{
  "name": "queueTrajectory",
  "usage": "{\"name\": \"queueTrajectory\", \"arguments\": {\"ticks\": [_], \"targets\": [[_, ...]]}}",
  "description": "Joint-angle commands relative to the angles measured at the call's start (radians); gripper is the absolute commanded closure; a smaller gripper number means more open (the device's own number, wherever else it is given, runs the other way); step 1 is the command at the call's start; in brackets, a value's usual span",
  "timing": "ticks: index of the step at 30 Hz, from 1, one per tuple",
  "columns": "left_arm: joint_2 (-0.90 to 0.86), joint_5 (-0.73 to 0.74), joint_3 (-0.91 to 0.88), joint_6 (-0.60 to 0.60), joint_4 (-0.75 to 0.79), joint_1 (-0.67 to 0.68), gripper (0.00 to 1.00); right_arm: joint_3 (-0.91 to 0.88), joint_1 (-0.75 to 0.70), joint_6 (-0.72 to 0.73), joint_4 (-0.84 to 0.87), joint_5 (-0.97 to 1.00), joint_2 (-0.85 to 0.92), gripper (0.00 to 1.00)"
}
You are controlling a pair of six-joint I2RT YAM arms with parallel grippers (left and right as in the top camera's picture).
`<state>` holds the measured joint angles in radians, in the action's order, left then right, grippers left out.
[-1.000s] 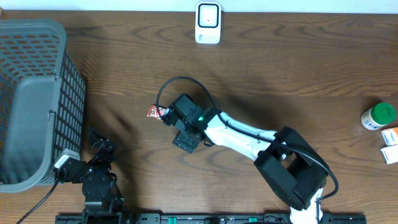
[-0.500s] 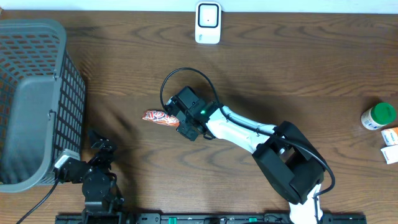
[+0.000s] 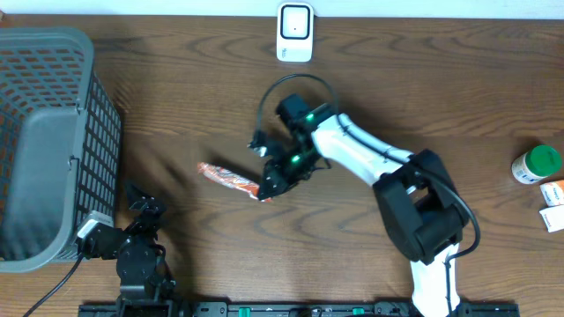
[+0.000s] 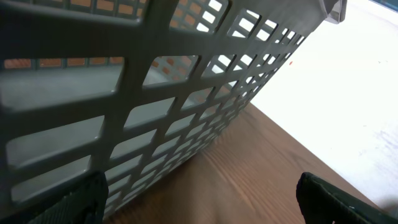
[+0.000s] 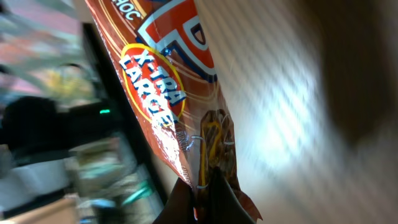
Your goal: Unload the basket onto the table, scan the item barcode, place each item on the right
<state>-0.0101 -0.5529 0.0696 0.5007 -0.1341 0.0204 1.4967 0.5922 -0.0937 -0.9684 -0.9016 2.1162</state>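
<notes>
Pack (image 3: 229,178): near the table's middle, now pinched at one end by the right tool (image 3: 267,188), whose jaws are closed tight on the wrapper; a second ago they stood open above it. Pickup not yet done. Presentation to the scanner (image 3: 294,33) at the far edge is outstanding, with nothing between. Barcode not seen. Basket (image 3: 104,123) at the left edge and bottle (image 3: 537,164) at the right edge, both well apart. Left tool (image 3: 139,204) spread wide, empty, beside the basket.

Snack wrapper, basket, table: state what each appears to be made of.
The snack wrapper looks like thin plastic film: glossy printed skin, crinkled at its pinched end. The basket seems moulded plastic: grey, matte, a uniform grid of openings. The table shows dark brown wood grain with low sheen; solid wood, veneer or laminate cannot be told.
</notes>
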Motion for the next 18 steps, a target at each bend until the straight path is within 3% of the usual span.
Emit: {"name": "queueTrajectory", "arguments": {"ticks": [1,8,9,10,12,13,14,15,18], "targets": [[0.006,-0.016,-0.018,-0.002,-0.022,-0.003,0.03,0.008,-0.056,0.046,-0.064,-0.098,0.000,0.99],[0.006,-0.016,-0.018,-0.002,-0.022,-0.003,0.03,0.005,-0.115,0.117,-0.129,0.056,0.000,0.98],[0.006,-0.016,-0.018,-0.002,-0.022,-0.003,0.03,0.005,-0.118,0.125,-0.133,0.068,0.000,0.93],[0.006,-0.016,-0.018,-0.002,-0.022,-0.003,0.03,0.005,-0.120,0.143,-0.140,0.091,0.000,0.82],[0.006,-0.016,-0.018,-0.002,-0.022,-0.003,0.03,0.005,-0.121,0.183,-0.148,0.145,0.000,0.44],[0.006,-0.016,-0.018,-0.002,-0.022,-0.003,0.03,0.005,-0.121,0.206,-0.151,0.175,0.000,0.14],[0.006,-0.016,-0.018,-0.002,-0.022,-0.003,0.03,0.005,-0.121,0.225,-0.151,0.200,0.000,0.04],[0.006,-0.016,-0.018,-0.002,-0.022,-0.003,0.03,0.005,-0.121,0.244,-0.151,0.224,0.000,0.01],[0.006,-0.016,-0.018,-0.002,-0.022,-0.003,0.03,0.005,-0.130,0.275,-0.150,0.282,0.000,0.01]]}}
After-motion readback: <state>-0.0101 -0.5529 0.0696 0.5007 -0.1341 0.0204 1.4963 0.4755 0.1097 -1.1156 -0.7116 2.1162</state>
